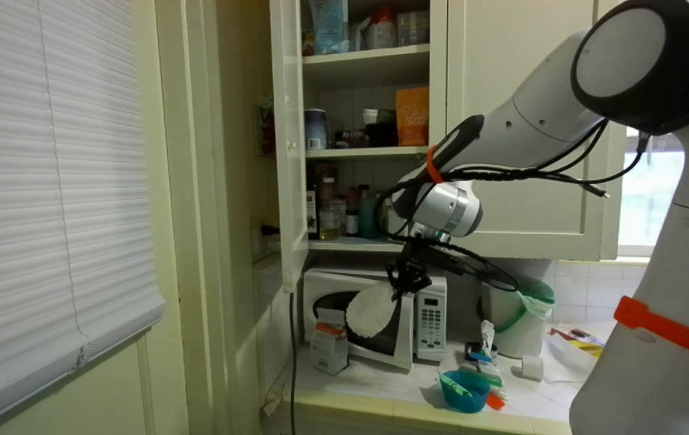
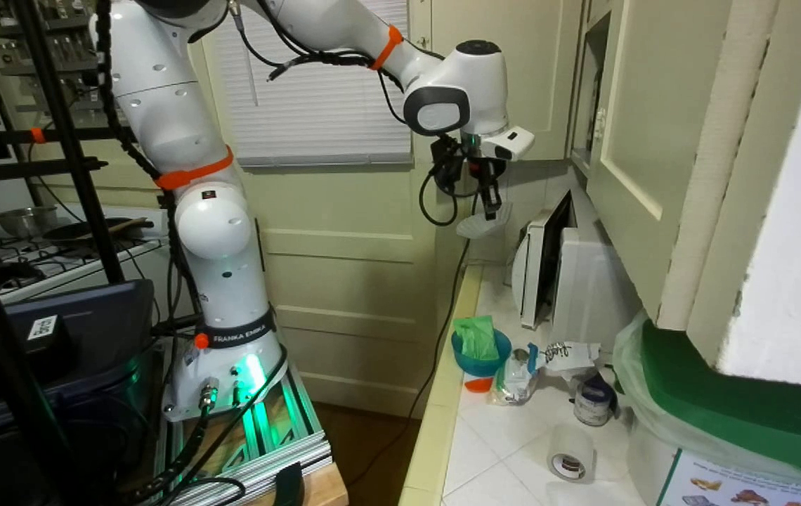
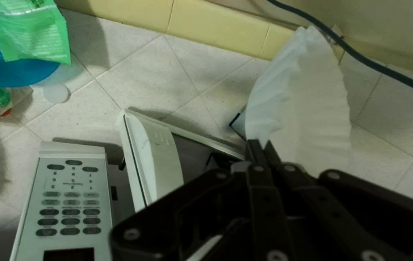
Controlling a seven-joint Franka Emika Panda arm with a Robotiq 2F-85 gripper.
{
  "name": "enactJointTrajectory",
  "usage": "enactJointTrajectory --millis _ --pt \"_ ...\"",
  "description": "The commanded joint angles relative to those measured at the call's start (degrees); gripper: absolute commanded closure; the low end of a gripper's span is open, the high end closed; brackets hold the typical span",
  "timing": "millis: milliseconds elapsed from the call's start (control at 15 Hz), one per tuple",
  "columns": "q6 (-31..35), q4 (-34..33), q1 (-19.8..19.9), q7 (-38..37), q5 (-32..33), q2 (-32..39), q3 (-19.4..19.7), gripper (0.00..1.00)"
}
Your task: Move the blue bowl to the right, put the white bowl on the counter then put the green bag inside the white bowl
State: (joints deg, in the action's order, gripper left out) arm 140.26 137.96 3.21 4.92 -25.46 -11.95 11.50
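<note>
We've got the gripper (image 3: 260, 145) pinched on the white bowl (image 3: 300, 101), prob. by its rim (dim there), tilted & up off the counter (image 2: 474, 439) nr the microwave (image 1: 431, 320). The blue bowl (image 2: 479, 367) sits on the counter w/ the green bag (image 2: 476, 337) in it, poking out.

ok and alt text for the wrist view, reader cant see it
The gripper holds a fluted white bowl by its edge above the counter. At upper left, the green bag sits in the blue bowl; left of centre, the microwave door stands ajar.
</note>
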Motion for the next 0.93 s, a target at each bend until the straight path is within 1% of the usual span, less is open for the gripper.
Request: enactJointTrajectory --millis 0,467,867 --pt "1.0 -2.0 -0.1 1.9 -3.6 5.4 0.0 1.00" --pt "3.9 -4.6 1.2 1.2 -3.8 13.8 -1.8 1.00" --pt "7.8 -6.7 2.1 -1.3 -1.8 20.0 -3.8 1.00"
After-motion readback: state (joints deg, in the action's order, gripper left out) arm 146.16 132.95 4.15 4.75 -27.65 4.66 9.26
